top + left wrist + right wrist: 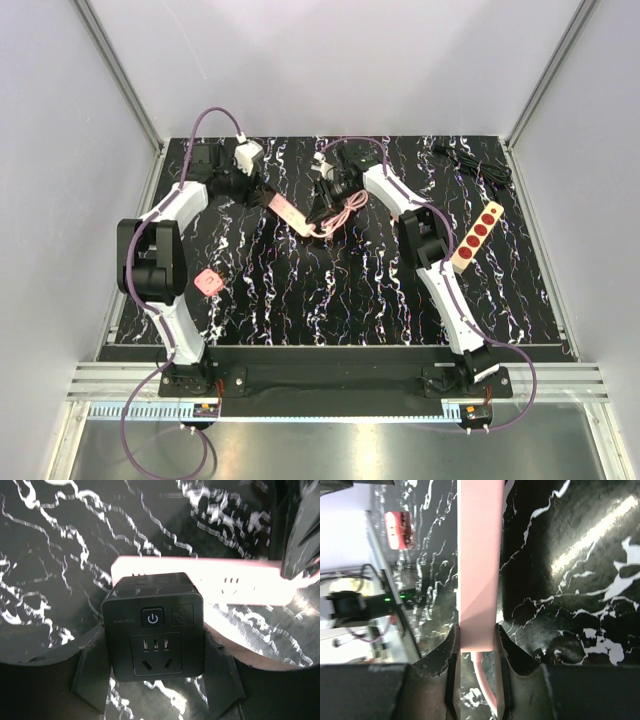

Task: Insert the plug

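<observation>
A black adapter plug with a power button and a socket face sits between my left gripper's fingers, which are shut on its sides. Its far end touches or sits over the pink power strip lying on the marbled table. In the top view the left gripper is at the strip's far-left end. My right gripper is shut on the strip's other end, where the pink cable leaves it. The plug's prongs are hidden.
A wooden power strip with red sockets lies at the right. A black cable is coiled at the back right. A small pink-red block lies near the left arm. Pink cable is bunched by the right gripper.
</observation>
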Controlling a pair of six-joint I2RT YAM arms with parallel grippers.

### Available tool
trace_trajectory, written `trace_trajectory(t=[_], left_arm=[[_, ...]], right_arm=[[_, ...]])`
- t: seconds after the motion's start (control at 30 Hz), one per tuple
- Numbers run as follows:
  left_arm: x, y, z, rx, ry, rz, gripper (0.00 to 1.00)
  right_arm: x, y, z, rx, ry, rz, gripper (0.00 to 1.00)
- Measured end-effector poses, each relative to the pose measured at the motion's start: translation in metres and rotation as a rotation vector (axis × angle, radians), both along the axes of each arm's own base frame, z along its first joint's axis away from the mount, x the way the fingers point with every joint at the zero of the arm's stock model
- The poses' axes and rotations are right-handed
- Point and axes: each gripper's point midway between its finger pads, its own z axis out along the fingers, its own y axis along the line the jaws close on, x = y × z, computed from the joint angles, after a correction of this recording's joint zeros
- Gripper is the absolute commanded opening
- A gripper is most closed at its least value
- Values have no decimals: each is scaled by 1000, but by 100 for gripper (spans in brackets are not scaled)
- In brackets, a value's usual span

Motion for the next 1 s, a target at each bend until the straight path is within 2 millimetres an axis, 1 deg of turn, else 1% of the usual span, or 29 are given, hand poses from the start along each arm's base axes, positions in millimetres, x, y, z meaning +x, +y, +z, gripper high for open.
trace_trajectory(t=[0.13, 0.2, 0.27, 0.33, 0.4, 0.53, 0.8, 1.0], left_arm=[[15, 3, 8, -78, -23, 16, 0], [25, 8, 10, -94, -38, 28, 0], [35, 14, 9, -107, -52, 38, 0], [39, 16, 5, -120, -54, 31, 0], [39, 18, -1, -130, -39, 28, 0], [37, 15, -10, -149, -15, 12, 0], [39, 3, -4, -225, -8, -15, 0], [41, 1, -11, -257, 18, -4, 0]], right_arm=[[-1, -2, 1, 22, 60, -17, 0], [-1, -2, 1, 33, 88, -24, 0], [-1, -2, 2, 44, 110, -29, 0], [-1, -3, 3, 57, 128, -31, 0], [-1, -3, 4, 71, 146, -34, 0], [-1, -4, 6, 100, 191, -40, 0], [0, -4, 7, 120, 226, -47, 0], [0, -5, 7, 130, 239, -48, 0]])
